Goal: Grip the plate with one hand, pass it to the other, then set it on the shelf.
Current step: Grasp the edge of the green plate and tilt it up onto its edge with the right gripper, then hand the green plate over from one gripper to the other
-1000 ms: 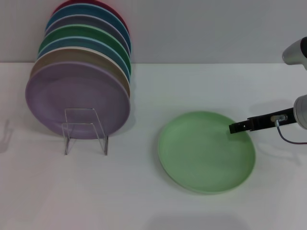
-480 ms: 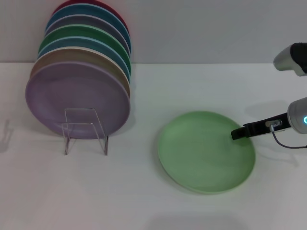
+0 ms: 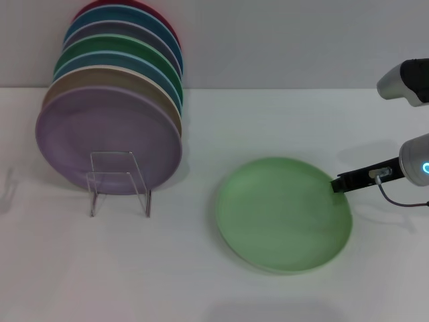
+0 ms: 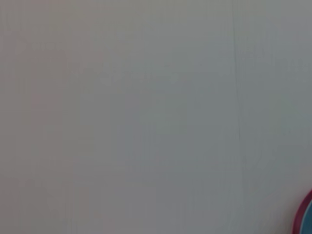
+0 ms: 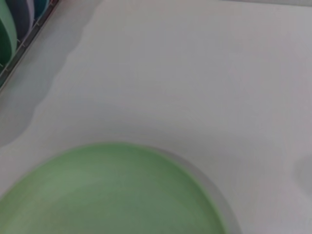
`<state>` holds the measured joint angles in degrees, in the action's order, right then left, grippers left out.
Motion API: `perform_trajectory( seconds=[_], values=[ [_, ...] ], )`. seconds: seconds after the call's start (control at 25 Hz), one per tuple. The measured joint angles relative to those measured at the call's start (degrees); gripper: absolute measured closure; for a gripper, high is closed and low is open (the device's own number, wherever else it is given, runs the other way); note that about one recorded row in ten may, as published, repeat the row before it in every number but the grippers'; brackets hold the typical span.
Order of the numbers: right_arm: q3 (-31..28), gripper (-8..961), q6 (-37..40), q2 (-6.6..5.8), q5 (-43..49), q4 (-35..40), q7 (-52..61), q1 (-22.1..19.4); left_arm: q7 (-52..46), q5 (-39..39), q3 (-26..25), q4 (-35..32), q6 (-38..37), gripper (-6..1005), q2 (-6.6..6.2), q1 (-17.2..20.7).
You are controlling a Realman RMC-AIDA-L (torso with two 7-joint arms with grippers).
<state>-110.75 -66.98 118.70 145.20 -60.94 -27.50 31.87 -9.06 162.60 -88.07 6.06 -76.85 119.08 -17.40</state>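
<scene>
The pale mint-green plate lies on the white table right of the middle. It also fills the lower part of the right wrist view. My right gripper, slim and black on an arm with a blue light, reaches in from the right, and its tip is at the plate's right rim. The metal wire shelf stands at the left. A row of upright plates leans in it, with a lilac plate in front. My left gripper is out of view.
Behind the lilac plate stand several more plates, tan, blue, dark green and red. A sliver of one shows in the left wrist view, and their edges show in the right wrist view. The white table meets a grey wall behind.
My right gripper's tip has drawn back to the right, from over the plate's inside to its right rim. The plate has shifted slightly to the left.
</scene>
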Motion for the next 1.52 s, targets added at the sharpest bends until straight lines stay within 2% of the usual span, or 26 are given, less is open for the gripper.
perform_trajectory(
  seconds=[0.04,0.24,0.48,0.72,0.88,1.08,1.2,1.24,1.32,1.4,1.44,1.48,1.52],
  values=[
    [-0.03,865,-0.04,0.02,0.00,-0.31,-0.03,-0.12,0.00,0.00,0.00,0.00,0.00,212,0.00,0.00],
    [-0.43,945,-0.28,0.04,-0.23,-2.27,-0.58,-0.99,0.00,0.00,0.00,0.00,-0.08,213,0.00,-0.05],
    [-0.61,945,-0.75,0.03,-1.44,-5.80,-1.11,-2.87,-1.47,0.00,0.00,0.06,-0.29,213,0.00,0.05],
    [-0.86,944,-1.70,-0.20,-7.62,-11.08,-3.82,-5.98,-2.67,0.03,0.10,0.44,-0.49,214,0.00,0.21],
    [-1.25,944,-1.99,0.03,-8.78,-14.84,-4.94,-7.74,-3.36,0.11,3.68,3.15,-0.98,214,-0.20,1.48],
    [-1.47,944,-2.10,0.08,-13.20,-18.85,-8.63,-10.50,-3.02,0.11,5.79,4.29,-2.85,215,-0.35,2.31],
    [-1.61,945,-1.95,0.11,-16.41,-22.02,-11.85,-12.93,-3.04,0.09,10.14,4.44,-10.96,215,-0.57,3.68],
    [-1.98,945,-1.43,0.17,-19.00,-23.99,-14.42,-14.71,-3.07,0.11,11.13,4.53,-12.86,215,-0.63,3.93],
    [-2.24,945,-1.17,0.22,-20.42,-24.50,-15.84,-15.41,-3.17,0.09,11.99,4.84,-14.74,216,-0.75,4.08],
    [-2.74,944,-0.87,0.28,-22.57,-25.12,-18.04,-16.36,-4.10,1.27,15.12,8.69,-18.00,216,-1.73,5.34],
    [-3.09,944,-0.84,0.29,-23.20,-25.29,-18.68,-16.59,-5.52,2.36,18.40,13.91,-16.95,216,-3.69,6.39],
    [-3.39,944,-0.84,0.27,-23.48,-25.42,-19.09,-16.70,-5.52,2.36,18.40,13.91,-16.95,216,-3.69,6.39],
    [-3.56,944,-0.88,0.26,-23.54,-25.59,-19.36,-16.70,-6.33,2.90,20.61,17.79,-15.17,216,-5.09,7.10]
  ],
)
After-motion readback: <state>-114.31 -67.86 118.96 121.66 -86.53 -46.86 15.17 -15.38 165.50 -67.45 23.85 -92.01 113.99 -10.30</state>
